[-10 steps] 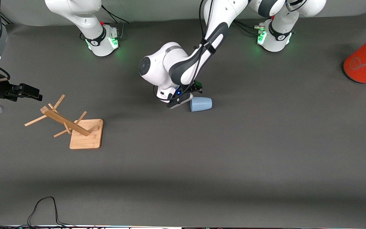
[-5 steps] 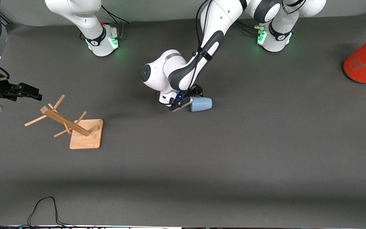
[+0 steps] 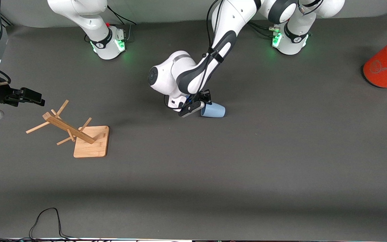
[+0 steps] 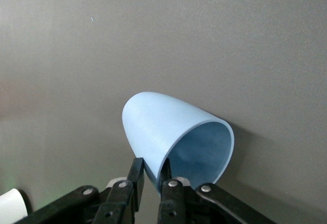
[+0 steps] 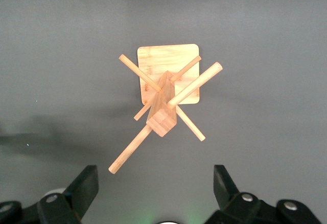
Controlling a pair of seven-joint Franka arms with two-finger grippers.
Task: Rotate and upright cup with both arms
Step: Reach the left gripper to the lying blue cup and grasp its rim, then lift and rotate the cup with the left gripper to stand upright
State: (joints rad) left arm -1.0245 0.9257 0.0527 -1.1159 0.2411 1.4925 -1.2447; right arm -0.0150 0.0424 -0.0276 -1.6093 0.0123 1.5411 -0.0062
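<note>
The light-blue cup (image 3: pixel 214 110) lies on its side near the table's middle, its mouth toward the right arm's end. My left gripper (image 3: pixel 203 104) is shut on the cup's rim. In the left wrist view one finger is outside the cup (image 4: pixel 163 127) and one inside its mouth, with the gripper (image 4: pixel 152 170) pinching the wall. The rim end is tipped slightly up. My right gripper (image 3: pixel 29 95) waits open and empty in the air over the wooden rack; the right wrist view shows its fingers (image 5: pixel 88 180) wide apart.
A wooden peg rack (image 3: pixel 76 129) on a square base stands toward the right arm's end; it also shows in the right wrist view (image 5: pixel 166 101). A large orange-red can (image 3: pixel 386 65) lies at the left arm's end. A black cable (image 3: pixel 45 218) lies at the near edge.
My left gripper moved in onto the cup's rim and closed on it. The cup has tilted and turned slightly. The right arm has not moved.
</note>
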